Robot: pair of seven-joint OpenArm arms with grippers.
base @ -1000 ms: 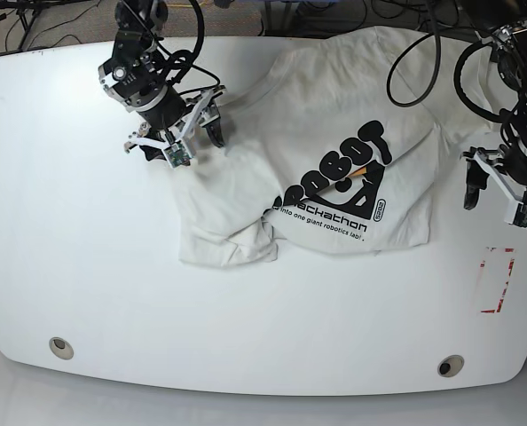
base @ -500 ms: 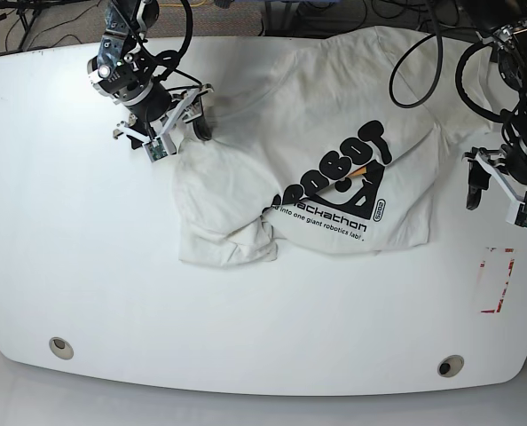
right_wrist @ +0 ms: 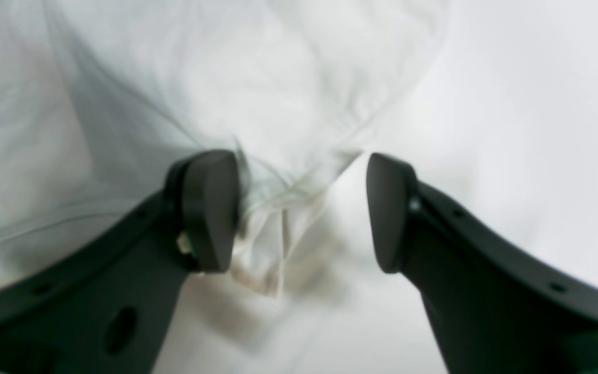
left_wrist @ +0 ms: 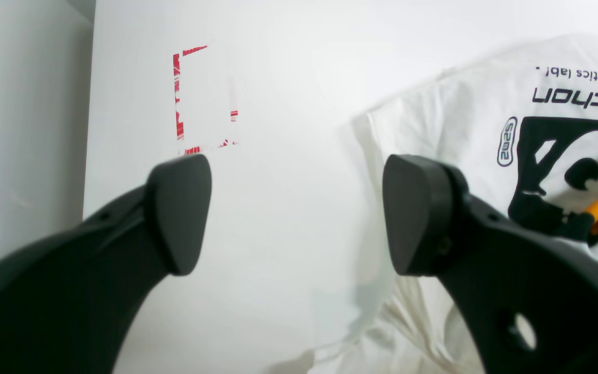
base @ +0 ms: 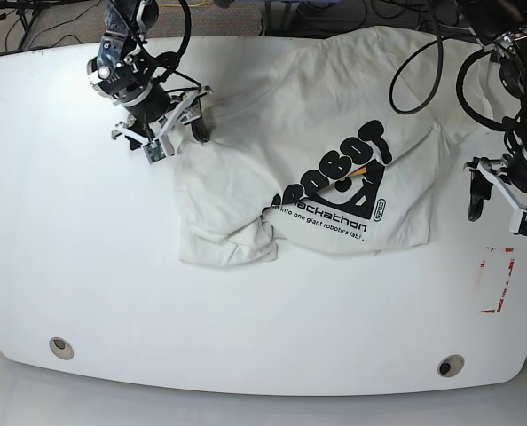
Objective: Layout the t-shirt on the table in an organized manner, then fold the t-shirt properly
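The white t-shirt (base: 334,151) lies rumpled on the table (base: 86,266), print side up, with black lettering and an orange mark. Its lower left part is bunched into a fold (base: 232,244). My right gripper (base: 170,135) is at the shirt's far left edge. In the right wrist view the right gripper (right_wrist: 299,213) is open, and a creased tip of the t-shirt (right_wrist: 278,208) lies between the fingers, against the left one. My left gripper (base: 499,211) is open over bare table just right of the shirt. In the left wrist view the left gripper (left_wrist: 296,213) holds nothing, and the t-shirt (left_wrist: 486,124) is beside it.
A red tape mark (base: 496,280) sits on the table near its right edge, also visible as the tape mark (left_wrist: 200,98) ahead of the left gripper. Two small round holes (base: 61,347) (base: 450,366) lie near the front edge. Black cables hang behind both arms.
My right gripper has moved up and to the left, and the shirt looks almost unchanged. My left gripper has shifted slightly down.
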